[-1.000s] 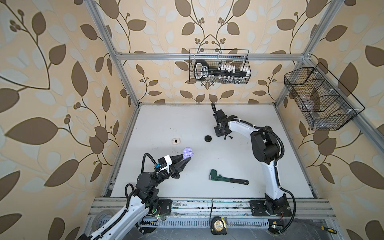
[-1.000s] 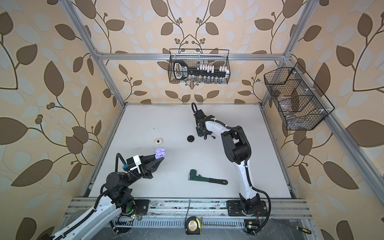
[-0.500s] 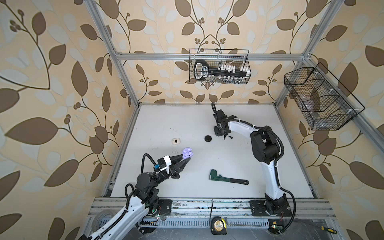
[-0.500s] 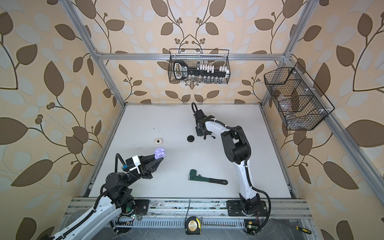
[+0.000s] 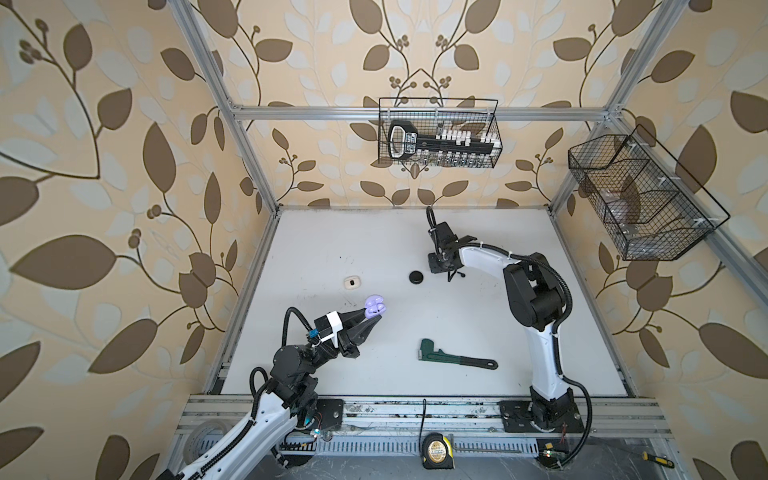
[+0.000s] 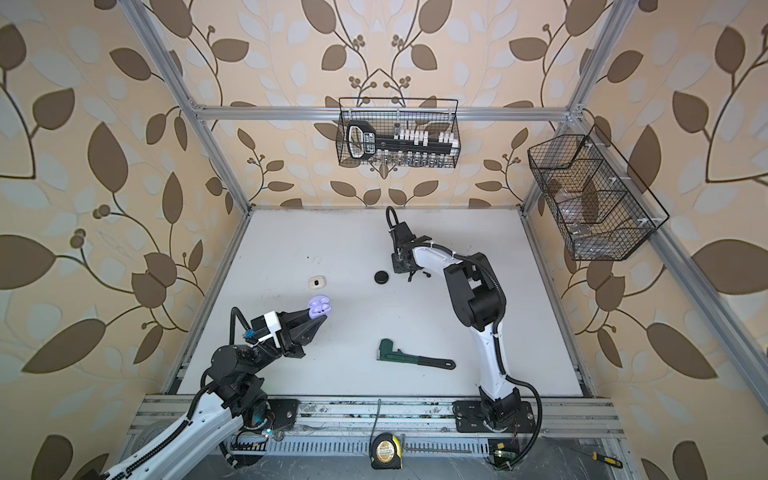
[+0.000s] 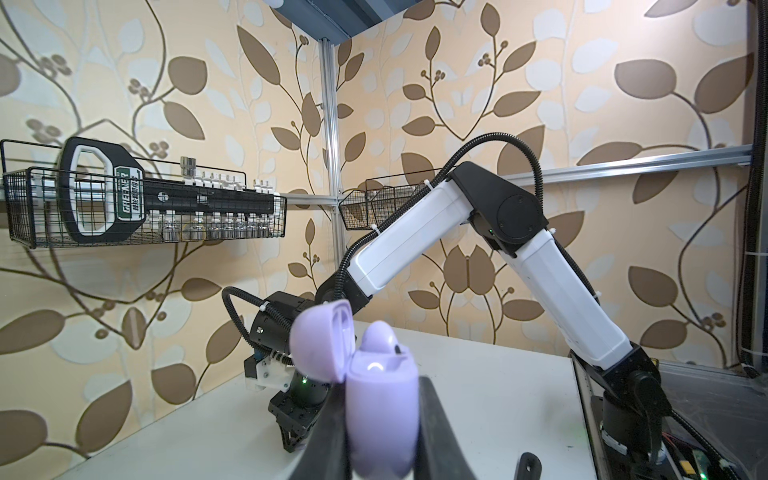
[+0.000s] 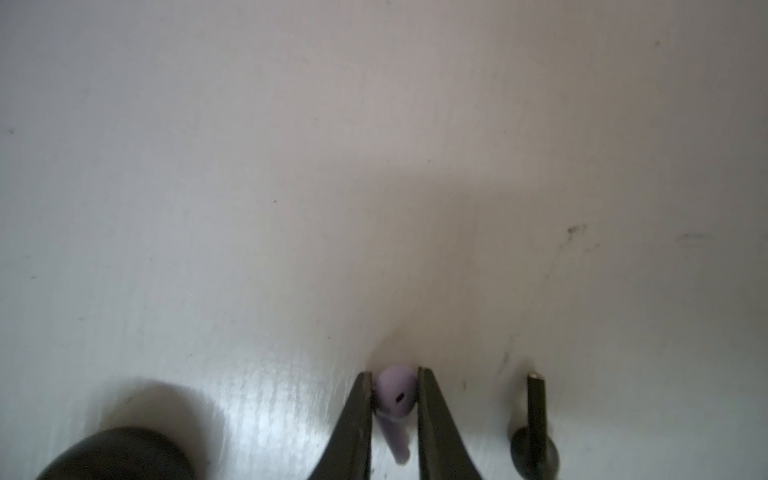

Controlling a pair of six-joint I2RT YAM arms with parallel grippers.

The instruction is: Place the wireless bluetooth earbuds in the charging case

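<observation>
My left gripper (image 7: pixel 382 419) is shut on a pale lavender charging case (image 7: pixel 382 411), held upright above the table's front left in both top views (image 5: pixel 375 306) (image 6: pixel 320 306). Its lid (image 7: pixel 322 340) is flipped open and one lavender earbud (image 7: pixel 380 338) sits in it. Near the table's middle back, my right gripper (image 8: pixel 395 395) points down at the surface (image 5: pixel 448 272), shut on a second lavender earbud (image 8: pixel 397 390) that lies there with its stem between the fingers. A black earbud (image 8: pixel 534 436) lies just beside it.
A round black case (image 5: pixel 415 277) rests left of the right gripper, and a small white case (image 5: pixel 352 283) further left. A green wrench (image 5: pixel 455 357) lies front centre. Wire baskets hang on the back wall (image 5: pixel 438 137) and the right wall (image 5: pixel 640 199).
The right gripper's fingers have drawn together on the lavender earbud at the table. The left arm has stayed still with the open case.
</observation>
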